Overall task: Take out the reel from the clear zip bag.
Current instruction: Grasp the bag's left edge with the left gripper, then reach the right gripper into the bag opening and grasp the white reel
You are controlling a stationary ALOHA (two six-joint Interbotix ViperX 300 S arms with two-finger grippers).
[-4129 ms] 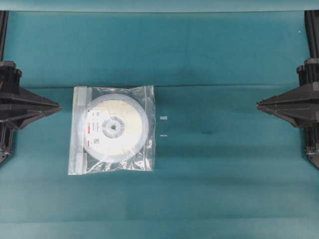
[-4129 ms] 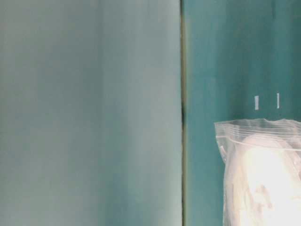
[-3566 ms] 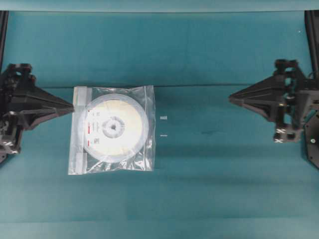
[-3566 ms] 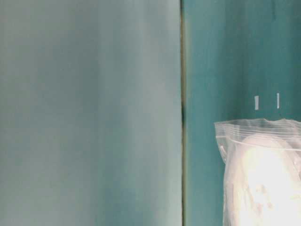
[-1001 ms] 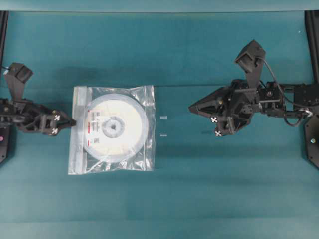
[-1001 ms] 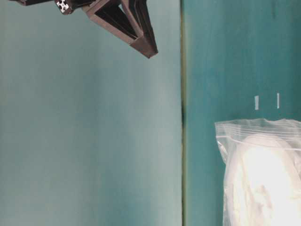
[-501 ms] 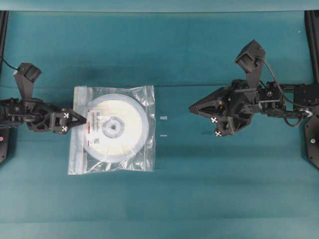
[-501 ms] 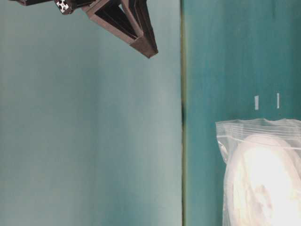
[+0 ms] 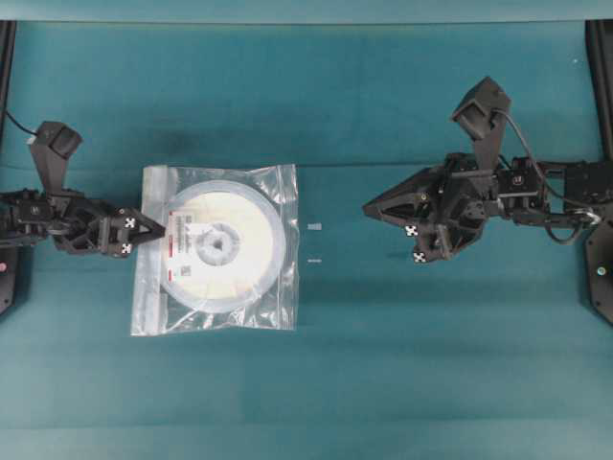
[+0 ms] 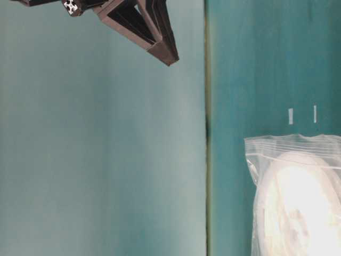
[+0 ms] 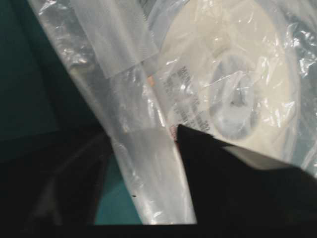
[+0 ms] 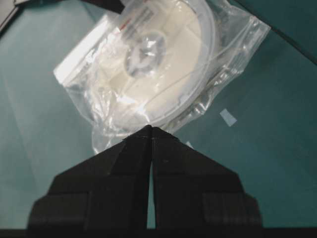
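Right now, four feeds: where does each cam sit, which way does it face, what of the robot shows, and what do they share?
Overhead: above the table, looking straight down; both arms, left claw at the clear zip bag.
Table-level: low, image turned sideways; only the right claw tip, up top.
Left wrist: on the left arm, close on the bag's zip strip; dark fingers in the foreground.
Right wrist: on the right arm, looking down its shut claw toward the bag.
Shared: all four see the bag with the reel inside.

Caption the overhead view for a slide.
Left gripper at the bagged reel's zip edge; shut right gripper waits apart.
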